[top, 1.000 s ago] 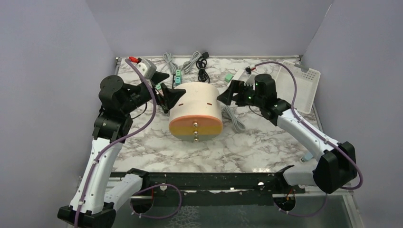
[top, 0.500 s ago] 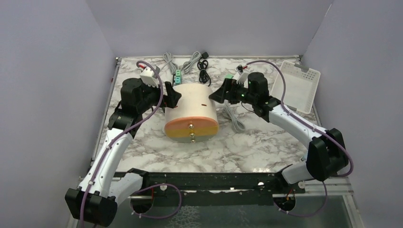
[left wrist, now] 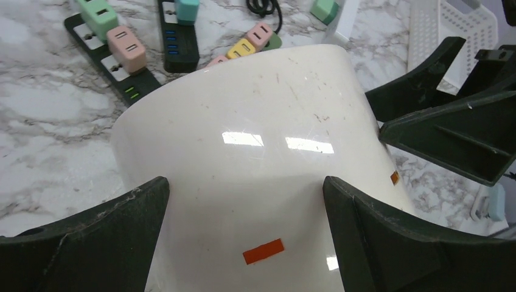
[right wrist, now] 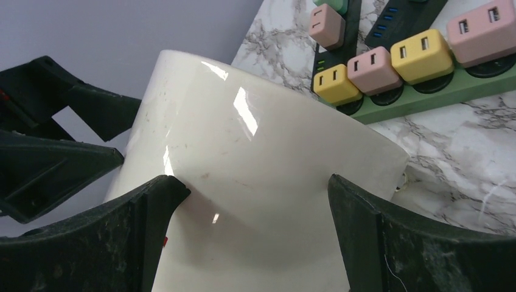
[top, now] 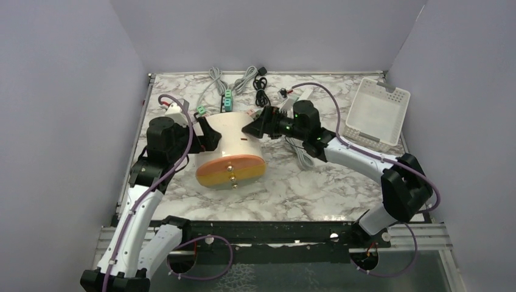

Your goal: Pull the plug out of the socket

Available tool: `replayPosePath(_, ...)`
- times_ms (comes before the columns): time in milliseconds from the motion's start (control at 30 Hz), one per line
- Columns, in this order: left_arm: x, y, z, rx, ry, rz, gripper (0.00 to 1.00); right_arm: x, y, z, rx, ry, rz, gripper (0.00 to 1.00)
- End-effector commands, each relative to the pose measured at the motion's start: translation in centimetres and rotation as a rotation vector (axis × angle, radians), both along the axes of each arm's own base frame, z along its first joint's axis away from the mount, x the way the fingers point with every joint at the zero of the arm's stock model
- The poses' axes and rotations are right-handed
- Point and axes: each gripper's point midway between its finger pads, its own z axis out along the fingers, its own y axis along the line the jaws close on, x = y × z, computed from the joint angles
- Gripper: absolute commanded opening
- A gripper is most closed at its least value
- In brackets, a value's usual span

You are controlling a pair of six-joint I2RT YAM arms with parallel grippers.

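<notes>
Both arms had swung to the left, and the white bucket (top: 230, 137) had slid nearer and leftward on the desk (top: 316, 188). From above, my left pincer (top: 207, 135) and right pincer (top: 252, 126) flanked it. The plugs (top: 227, 99) sat behind it, toward the far wall. At the left wrist, the pincer gaped wide against the bucket wall, with a pink plug (left wrist: 126, 48) beyond. At the right wrist it was equally wide. The green strip (right wrist: 420, 100) ran crosswise past the bucket, nearer this arm, I judged.

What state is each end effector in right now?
Left end effector: open, fingers spread at the white tub.
Right end effector: open, fingers spread at the same tub.
</notes>
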Motion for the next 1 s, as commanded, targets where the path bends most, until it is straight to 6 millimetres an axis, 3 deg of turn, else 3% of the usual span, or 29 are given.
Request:
replayPosePath(0,-2.4,2.3,-2.6,0.029,0.16,0.145,0.99,-3.9,4.9,-5.4,-0.061,0.17,0.083,1.0)
replayPosePath(167,-2.6,6.4,-3.0,0.156,0.17,0.338,0.99,-4.6,9.7,-6.4,-0.043,0.202,0.086,1.0)
replayPosePath(367,-3.3,10.4,-2.2,0.229,0.163,0.555,0.99,-5.0,15.2,-6.1,-0.012,0.18,0.171,1.0)
replayPosePath(500,-3.4,11.6,-2.5,0.232,0.17,0.647,0.99,-4.2,18.6,-5.5,0.033,0.162,0.224,1.0)
replayPosePath(633,-3.3,11.9,-4.1,0.213,0.218,0.7,0.99,-2.5,21.5,-3.9,0.066,0.101,0.254,1.0)
replayPosePath(700,-3.0,12.1,-4.5,0.204,0.23,0.732,0.99,-1.2,21.3,-2.3,0.062,0.028,0.22,1.0)
replayPosePath(767,-2.7,12.3,-4.9,0.199,0.242,0.761,0.99,0.2,19.6,-0.4,0.062,-0.063,0.16,1.0)
replayPosePath(867,-1.9,12.5,-5.4,0.187,0.257,0.788,0.99,2.0,15.3,1.6,0.026,-0.165,0.051,1.0)
replayPosePath(967,-1.1,12.8,-6.2,0.172,0.281,0.811,0.99,2.0,10.9,2.2,-0.062,-0.26,-0.009,1.0)
